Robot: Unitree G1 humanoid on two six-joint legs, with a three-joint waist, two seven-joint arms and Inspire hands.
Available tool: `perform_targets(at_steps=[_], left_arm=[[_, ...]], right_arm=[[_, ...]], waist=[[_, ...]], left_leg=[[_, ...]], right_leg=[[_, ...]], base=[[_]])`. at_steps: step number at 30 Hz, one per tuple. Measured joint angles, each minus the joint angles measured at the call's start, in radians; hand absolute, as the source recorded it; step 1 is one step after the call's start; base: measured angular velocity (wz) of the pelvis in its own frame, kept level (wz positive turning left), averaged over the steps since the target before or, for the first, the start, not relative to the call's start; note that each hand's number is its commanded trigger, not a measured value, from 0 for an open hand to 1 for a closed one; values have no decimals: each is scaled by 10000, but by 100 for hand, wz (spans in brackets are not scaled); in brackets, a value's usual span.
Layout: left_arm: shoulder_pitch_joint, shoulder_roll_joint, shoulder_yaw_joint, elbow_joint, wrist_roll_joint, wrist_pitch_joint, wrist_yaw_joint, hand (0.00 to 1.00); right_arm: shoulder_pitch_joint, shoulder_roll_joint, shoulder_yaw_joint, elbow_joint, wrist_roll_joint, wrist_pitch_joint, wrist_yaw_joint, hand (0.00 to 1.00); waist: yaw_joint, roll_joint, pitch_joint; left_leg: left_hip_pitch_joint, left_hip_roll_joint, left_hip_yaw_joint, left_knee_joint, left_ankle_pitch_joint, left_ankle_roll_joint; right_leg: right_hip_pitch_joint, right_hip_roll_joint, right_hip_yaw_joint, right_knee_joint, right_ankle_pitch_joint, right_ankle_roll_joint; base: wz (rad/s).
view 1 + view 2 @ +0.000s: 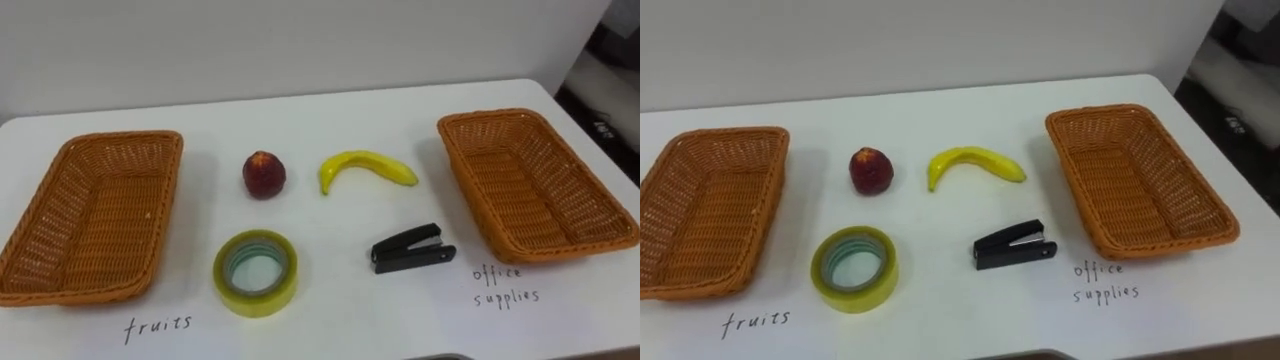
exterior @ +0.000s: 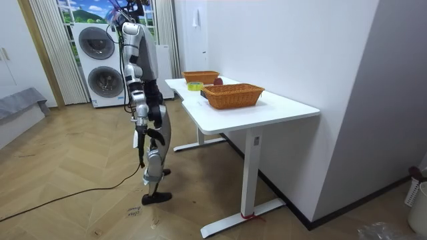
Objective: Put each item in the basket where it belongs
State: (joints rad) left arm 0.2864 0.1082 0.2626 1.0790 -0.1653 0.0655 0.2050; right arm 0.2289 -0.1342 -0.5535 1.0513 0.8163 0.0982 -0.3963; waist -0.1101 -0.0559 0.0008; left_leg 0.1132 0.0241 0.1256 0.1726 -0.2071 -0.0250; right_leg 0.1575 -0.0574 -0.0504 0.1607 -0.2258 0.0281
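On the white table point(image 1: 330, 120) two empty wicker baskets stand apart. The left basket point(image 1: 120, 140) has "fruits" point(image 1: 157, 325) written in front of it. The right basket point(image 1: 500, 116) is marked "office supplies" point(image 1: 505, 285). Between them lie a red peach point(image 1: 264, 174), a yellow banana point(image 1: 365, 166), a roll of yellow tape point(image 1: 255, 300) and a black stapler point(image 1: 410, 247). In the room view I stand upright a step back from the table's long side, with my right hand point(image 2: 141, 113) hanging low by my hip.
A white wall runs along the table's far edge. The table point(image 2: 267, 110) stands on wooden floor, with stacked washing machines point(image 2: 100, 60) behind me. The near table edge lies just below the tape and stapler.
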Motion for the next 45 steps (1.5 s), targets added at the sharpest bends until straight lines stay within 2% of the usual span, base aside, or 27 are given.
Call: perform_targets(at_steps=[2,3,4,6,8,12,14,16,21,27,32,35,40,45], left_arm=[[29,19,-4,-51,9,-2,5,0],[33,30,-5,-71,9,-2,10,0],[38,46,-9,-142,9,-4,18,0],[80,49,-14,-302,11,-27,24,0],[169,97,-129,-412,15,-71,25,0],[314,197,-321,-708,31,-137,25,0],[363,246,-405,-795,52,-304,25,0],[363,245,-458,-796,65,-368,23,0],[363,236,-482,-776,208,-443,22,0],[344,222,-515,-766,297,-480,20,0],[133,224,-668,-317,284,-642,23,0],[131,218,-833,-266,294,-712,25,0],[164,231,-821,-242,297,-725,24,0],[-97,260,-892,257,496,-871,17,0]], right_arm=[[-15,-5,-149,-1279,37,-237,-947,0],[-53,-13,-192,-1500,37,-344,-1164,0],[-209,-61,-197,-1873,3,-539,-1659,0],[-351,-169,-202,-2473,-85,-683,-2541,0],[-435,-203,-198,-3312,-726,-999,-3512,0],[-432,-218,-186,-4719,-1362,-1227,-4538,0],[-467,-218,-180,-5545,-1925,-1378,-5045,0],[-503,-221,-174,-5958,-2200,-1632,-5238,0],[-484,-221,-176,-7063,-2613,-1820,-5876,0],[-462,-226,-101,-8978,-4636,-2010,-6541,0],[-459,-242,29,-10586,-7130,-2234,-7047,0],[-543,-286,134,-11247,-7871,-2324,-7039,0],[-564,-325,462,-12385,-9027,-2313,-6621,0],[-932,-812,997,-12693,-10068,-2301,-5955,0]], waist=[[-32,-18,-8],[-38,-23,-7],[-25,-82,-43],[13,-87,-49],[12,-73,-53],[44,-23,-37],[49,-27,-34],[59,-39,-34],[92,-56,-19],[121,-90,-14],[306,-152,-5],[325,-195,-5],[450,-227,-5],[572,-338,41]], left_leg=[[-52,-4,87,-21,-4,12],[-87,-7,89,-21,-5,13],[-155,-12,88,-19,-3,16],[-228,-12,93,-16,0,21],[-239,-12,95,-17,1,20],[-212,-11,97,-61,1,20],[-210,-12,99,-62,1,20],[-206,-12,99,-62,1,20],[-194,-10,103,-61,1,20],[-328,-11,170,-40,11,31],[-337,-16,198,-51,12,31],[-378,-7,151,-66,13,30],[-363,-2,106,-88,13,29],[-330,2,110,-86,13,29]], right_leg=[[-147,-6,80,98,-14,23],[-173,-6,87,90,-14,23],[-255,-8,103,105,-14,23],[-364,-2,132,110,-12,24],[-367,0,114,109,-11,24],[-365,1,89,107,-11,24],[-364,2,87,108,-11,24],[-363,2,89,108,-11,24],[-371,1,82,112,-12,24],[-524,-3,150,103,-22,40],[-550,-1,147,132,-20,41],[-584,-7,-109,138,-20,40],[-564,-9,-200,140,-17,37],[-537,-13,-304,140,-13,37]], base=[[-10],[-4],[0],[0],[0],[0],[0],[0],[0],[-4],[-2],[5],[3],[-1]])
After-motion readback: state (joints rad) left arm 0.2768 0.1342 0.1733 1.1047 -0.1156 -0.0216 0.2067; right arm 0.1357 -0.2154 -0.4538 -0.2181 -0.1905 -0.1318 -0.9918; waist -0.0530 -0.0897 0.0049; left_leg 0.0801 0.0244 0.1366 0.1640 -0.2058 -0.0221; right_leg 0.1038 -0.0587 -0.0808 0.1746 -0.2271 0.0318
